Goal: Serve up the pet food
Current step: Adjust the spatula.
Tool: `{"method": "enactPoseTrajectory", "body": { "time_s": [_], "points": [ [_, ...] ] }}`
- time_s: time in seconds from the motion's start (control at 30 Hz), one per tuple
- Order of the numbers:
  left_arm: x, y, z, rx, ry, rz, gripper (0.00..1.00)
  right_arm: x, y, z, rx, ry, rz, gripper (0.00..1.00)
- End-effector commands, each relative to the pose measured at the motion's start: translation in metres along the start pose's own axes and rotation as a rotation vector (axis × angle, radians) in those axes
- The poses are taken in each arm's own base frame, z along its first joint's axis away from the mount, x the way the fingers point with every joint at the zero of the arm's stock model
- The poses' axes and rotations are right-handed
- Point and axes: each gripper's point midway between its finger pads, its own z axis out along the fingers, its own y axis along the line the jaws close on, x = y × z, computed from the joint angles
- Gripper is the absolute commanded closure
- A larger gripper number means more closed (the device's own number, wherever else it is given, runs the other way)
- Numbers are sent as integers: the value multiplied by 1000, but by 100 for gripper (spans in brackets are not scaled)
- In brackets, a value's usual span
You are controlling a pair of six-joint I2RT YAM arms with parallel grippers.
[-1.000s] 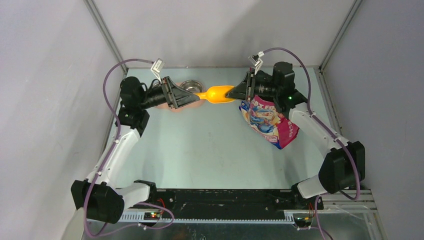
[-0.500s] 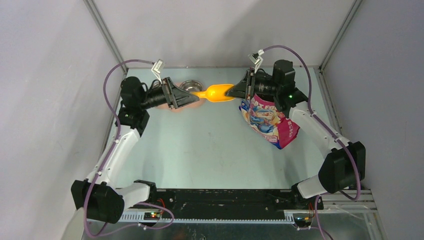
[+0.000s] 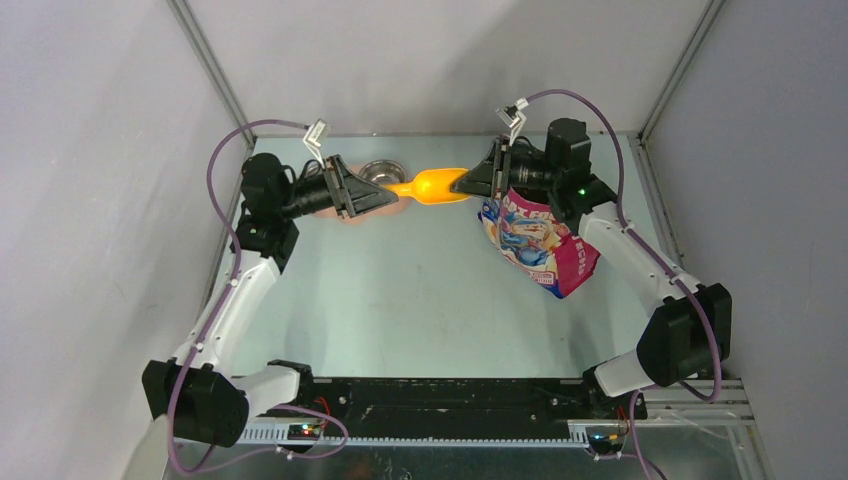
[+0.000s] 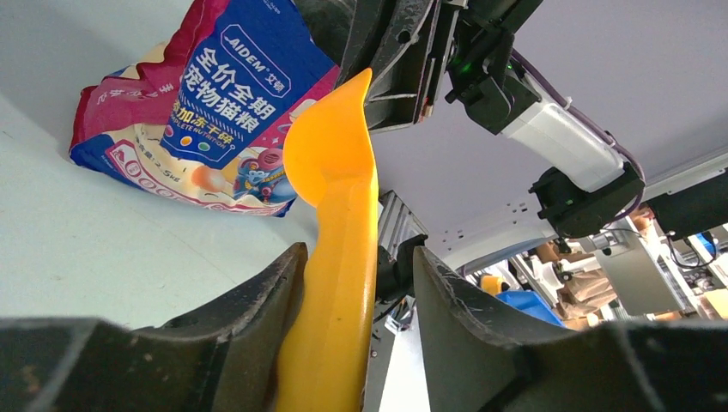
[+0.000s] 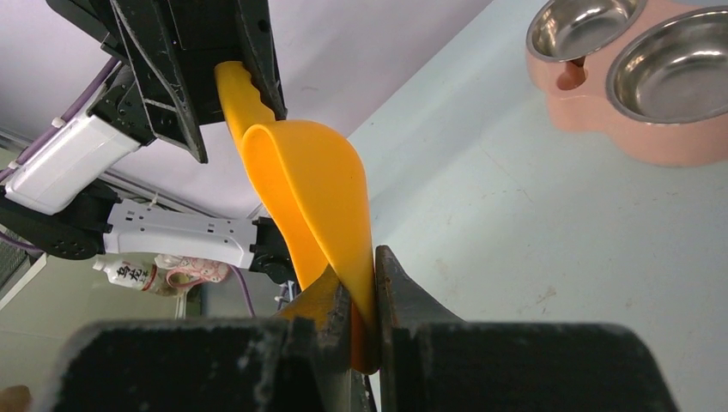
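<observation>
The orange scoop [image 3: 432, 185] hangs in the air between my two grippers at the back of the table. My right gripper [image 3: 462, 183] is shut on the rim of the scoop's bowl [image 5: 309, 180]. My left gripper [image 3: 392, 195] is open around the scoop's handle [image 4: 330, 283]: one finger touches it and a gap shows at the other. The "CAT FOOD" bag [image 3: 540, 240] lies under my right arm and shows behind the scoop in the left wrist view [image 4: 206, 112]. No kibble is in view.
The pink double-bowl feeder [image 5: 652, 129] stands at the back left, partly hidden by my left gripper in the top view [image 3: 378, 170]. Both of its steel bowls look empty. Enclosure walls stand close behind and at both sides.
The scoop has barely moved between the two grippers. Both arms have barely moved.
</observation>
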Motion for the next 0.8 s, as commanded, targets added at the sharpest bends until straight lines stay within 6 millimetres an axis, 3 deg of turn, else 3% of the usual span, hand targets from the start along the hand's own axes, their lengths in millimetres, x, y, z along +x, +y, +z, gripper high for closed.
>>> {"method": "enactPoseTrajectory", "body": {
  "time_s": [0.0, 0.17, 0.47, 0.77],
  "points": [
    [-6, -20, -3, 48, -2, 83, 45, -16, 1, -2, 28, -41, -57, 100],
    [-6, -20, -3, 47, -2, 85, 39, -16, 3, -3, 25, -40, -58, 100],
    [-6, -26, -4, 64, 4, 85, 48, -11, -3, -2, 29, -19, -56, 100],
    [-7, -29, -4, 74, 8, 90, 31, -11, 3, -7, -9, -13, -51, 100]
  ]
}}
